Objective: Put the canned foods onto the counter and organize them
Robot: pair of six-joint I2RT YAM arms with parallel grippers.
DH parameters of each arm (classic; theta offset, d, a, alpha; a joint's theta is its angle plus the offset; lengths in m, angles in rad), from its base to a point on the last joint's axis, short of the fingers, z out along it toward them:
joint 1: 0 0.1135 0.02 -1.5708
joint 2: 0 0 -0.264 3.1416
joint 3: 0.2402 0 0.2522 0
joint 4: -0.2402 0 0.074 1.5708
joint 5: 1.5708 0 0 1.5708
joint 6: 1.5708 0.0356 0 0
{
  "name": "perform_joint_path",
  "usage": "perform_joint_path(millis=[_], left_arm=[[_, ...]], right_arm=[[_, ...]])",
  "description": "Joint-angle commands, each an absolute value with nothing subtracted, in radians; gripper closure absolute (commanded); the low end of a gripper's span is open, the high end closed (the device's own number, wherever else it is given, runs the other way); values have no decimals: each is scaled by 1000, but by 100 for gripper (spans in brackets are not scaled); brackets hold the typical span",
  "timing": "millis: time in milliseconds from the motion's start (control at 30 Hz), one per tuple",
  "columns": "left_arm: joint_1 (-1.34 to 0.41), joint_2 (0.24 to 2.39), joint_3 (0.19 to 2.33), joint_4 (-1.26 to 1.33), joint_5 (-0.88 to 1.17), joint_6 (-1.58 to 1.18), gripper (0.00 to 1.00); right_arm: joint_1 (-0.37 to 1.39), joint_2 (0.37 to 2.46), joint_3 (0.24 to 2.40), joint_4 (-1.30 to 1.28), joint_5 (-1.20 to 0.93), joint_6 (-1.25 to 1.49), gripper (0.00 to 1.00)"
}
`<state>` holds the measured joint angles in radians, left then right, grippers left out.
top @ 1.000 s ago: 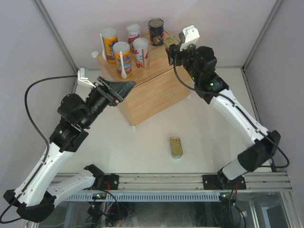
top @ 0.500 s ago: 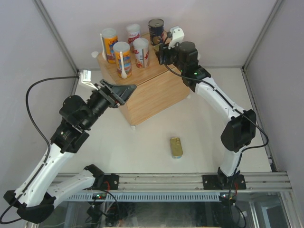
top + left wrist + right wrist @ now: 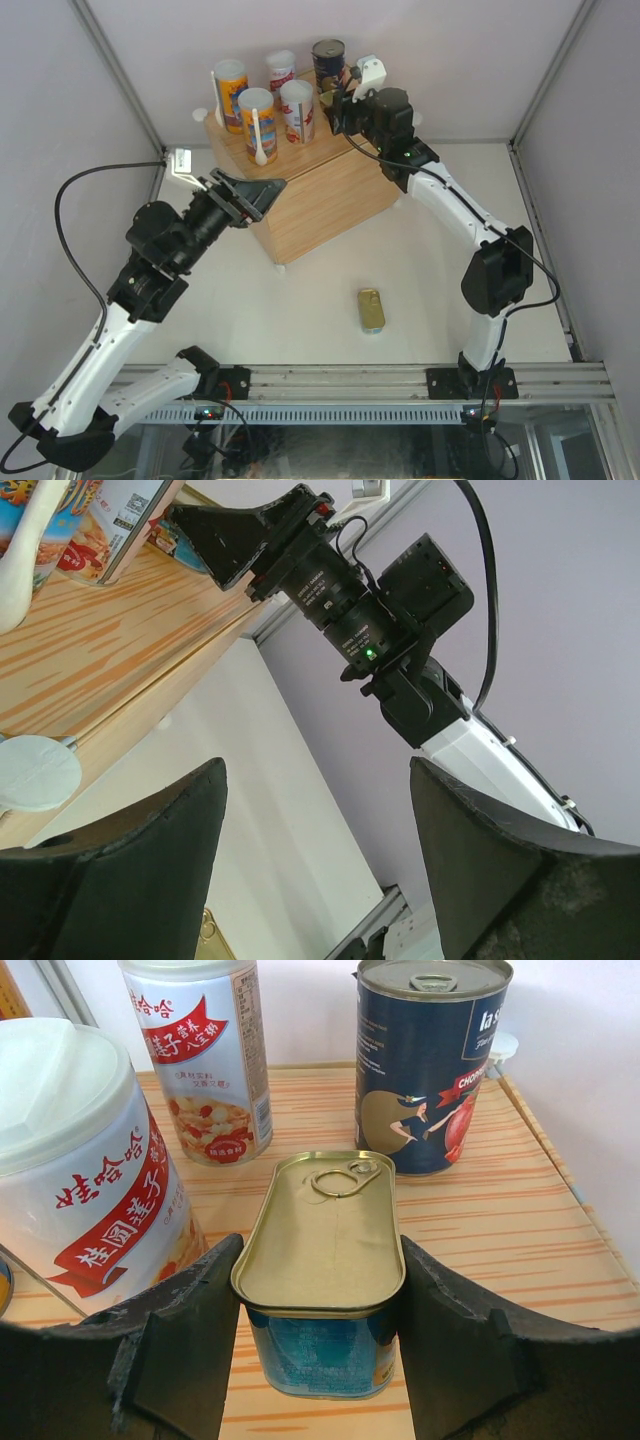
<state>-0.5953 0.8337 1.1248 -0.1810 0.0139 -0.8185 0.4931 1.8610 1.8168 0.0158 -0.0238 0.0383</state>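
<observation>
Pale walls close in a white bench [image 3: 300, 320], and on its far half stands the large light wood-grain box that serves as the counter [image 3: 330, 195]. Five containers are already up there: two tall orange-blue tubes with white spoons [image 3: 257, 125] at the left, two white-red tubes with white lids [image 3: 297, 108] beside them, and a dark-blue can with a silver top [image 3: 328, 62] at the back.

My right tool [image 3: 320, 1290] is clamped on a flat gold-topped teal tin [image 3: 322, 1250], fingers pressed to both long sides. It is over the counter, near the blue can and the nearer white-red tube. Whether the tin's base touches the wood I cannot tell. My left tool [image 3: 315, 850] is spread wide apart and holds nothing, hovering by the counter's near left corner.

By my reckoning five are placed and the sixth needs only setting down and letting go. The seventh, a second flat gold tin [image 3: 371, 309], lies on the bench nearer my bases, well apart from the box. Nothing stands between it and either arm, though room on the counter looks tight.
</observation>
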Motion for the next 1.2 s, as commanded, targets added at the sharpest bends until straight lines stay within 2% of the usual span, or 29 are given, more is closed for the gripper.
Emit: perform_joint_path(millis=[0, 167, 300, 633, 733, 900, 1167], left_arm=[[-584, 830, 1111, -131, 29, -793, 22], [-578, 826, 1108, -132, 29, -795, 22], [-573, 816, 1103, -136, 30, -795, 22], [-569, 800, 1091, -138, 39, -801, 22], [-569, 797, 1091, -138, 43, -803, 22], [-570, 792, 1089, -138, 46, -807, 21], [-569, 786, 1097, -150, 47, -807, 21]], right_arm=[[498, 1861, 1836, 103, 1, 44, 100], [520, 1863, 1798, 114, 38, 23, 96], [539, 1859, 1761, 126, 68, 14, 85], [539, 1849, 1731, 121, 78, 40, 67], [540, 1839, 1724, 118, 80, 42, 54], [543, 1820, 1720, 117, 81, 41, 41], [545, 1794, 1726, 102, 88, 44, 30]])
